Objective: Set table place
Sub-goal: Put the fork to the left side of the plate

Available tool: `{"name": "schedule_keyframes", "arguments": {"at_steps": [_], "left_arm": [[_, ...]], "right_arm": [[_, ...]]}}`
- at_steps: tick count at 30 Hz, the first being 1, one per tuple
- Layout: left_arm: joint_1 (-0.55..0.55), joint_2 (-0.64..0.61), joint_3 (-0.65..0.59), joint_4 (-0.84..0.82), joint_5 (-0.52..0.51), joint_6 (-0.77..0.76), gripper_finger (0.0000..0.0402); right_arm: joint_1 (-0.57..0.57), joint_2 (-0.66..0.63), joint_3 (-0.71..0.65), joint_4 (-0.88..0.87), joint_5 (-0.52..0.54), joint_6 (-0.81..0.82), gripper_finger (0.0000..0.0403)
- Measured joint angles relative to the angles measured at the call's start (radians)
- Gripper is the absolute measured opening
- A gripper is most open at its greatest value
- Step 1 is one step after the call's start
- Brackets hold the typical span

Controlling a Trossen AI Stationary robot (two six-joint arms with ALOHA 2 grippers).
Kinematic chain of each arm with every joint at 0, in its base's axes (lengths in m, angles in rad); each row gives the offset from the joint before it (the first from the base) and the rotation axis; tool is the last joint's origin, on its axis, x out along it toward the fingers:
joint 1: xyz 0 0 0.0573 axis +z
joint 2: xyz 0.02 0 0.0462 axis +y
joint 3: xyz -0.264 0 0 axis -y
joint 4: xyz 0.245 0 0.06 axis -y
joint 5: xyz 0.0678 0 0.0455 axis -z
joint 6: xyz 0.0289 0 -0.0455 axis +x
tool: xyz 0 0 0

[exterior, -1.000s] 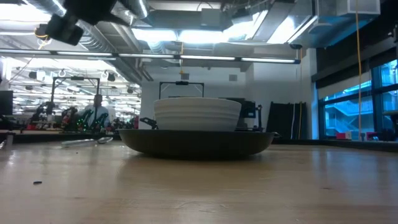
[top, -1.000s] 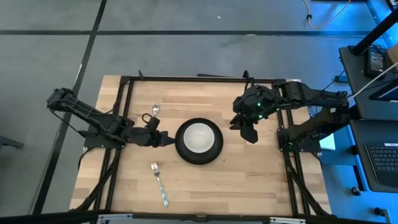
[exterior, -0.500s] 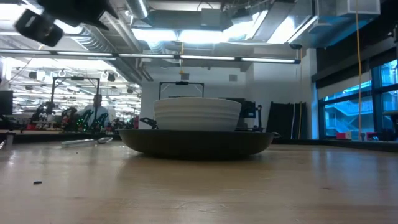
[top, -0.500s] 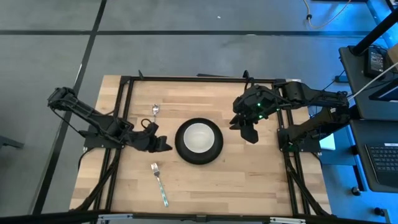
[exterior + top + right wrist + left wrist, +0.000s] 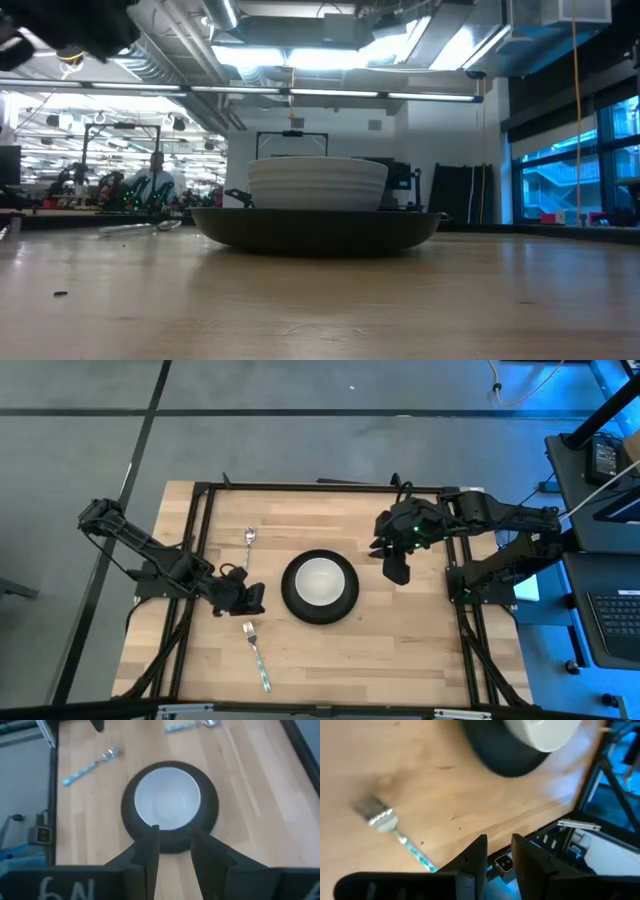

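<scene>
White bowl [image 5: 320, 580] on black plate [image 5: 345, 600], fork [image 5: 255, 655] apparently loose nearby

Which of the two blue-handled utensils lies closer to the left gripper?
The fork, just in front of the left gripper; the spoon lies farther off, beyond it.

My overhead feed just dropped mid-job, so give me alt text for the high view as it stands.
A white bowl sits inside a black plate at the middle of the wood table. The left gripper is beside the plate above the fork, with the spoon beyond it. The right gripper hovers on the plate's other side; neither holds anything.
</scene>
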Motion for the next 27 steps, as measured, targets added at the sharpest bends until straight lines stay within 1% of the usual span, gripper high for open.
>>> {"name": "schedule_keyframes", "arguments": {"at_steps": [3, 6, 11, 14, 18, 22, 27], "left_arm": [[-0.002, 0.0, 0.0, -0.013, 0.069, -0.037, 0.0082], [-0.01, 0.0, 0.0, -0.027, 0.146, -0.048, 0.0082], [-0.043, 0.0, 0.0, -0.056, 0.192, -0.076, 0.0082], [-0.067, 0.003, 0.0, -0.096, 0.227, -0.118, 0.0082], [-0.105, 0.041, 0.0, -0.117, 0.279, -0.248, 0.0082], [-0.139, 0.122, 0.0, -0.06, 0.284, -0.341, 0.0082], [-0.154, 0.27, 0.0, 0.142, 0.264, -0.374, 0.0082]], "right_arm": [[0.0, 0.0, 0.0, -0.063, 0.02, 0.013, 0.0108], [0.009, 0.0, 0.0, -0.158, 0.041, 0.097, 0.0108], [0.046, 0.0, 0.0, -0.283, 0.088, 0.228, 0.0108], [0.072, 0.0, 0.0, -0.299, 0.129, 0.3, 0.0108], [0.096, 0.0, 0.0, -0.287, 0.167, 0.365, 0.0108], [0.104, 0.0, 0.0, -0.28, 0.234, 0.414, 0.0108], [0.103, 0.0, 0.0, -0.269, 0.323, 0.457, 0.0108]]}}
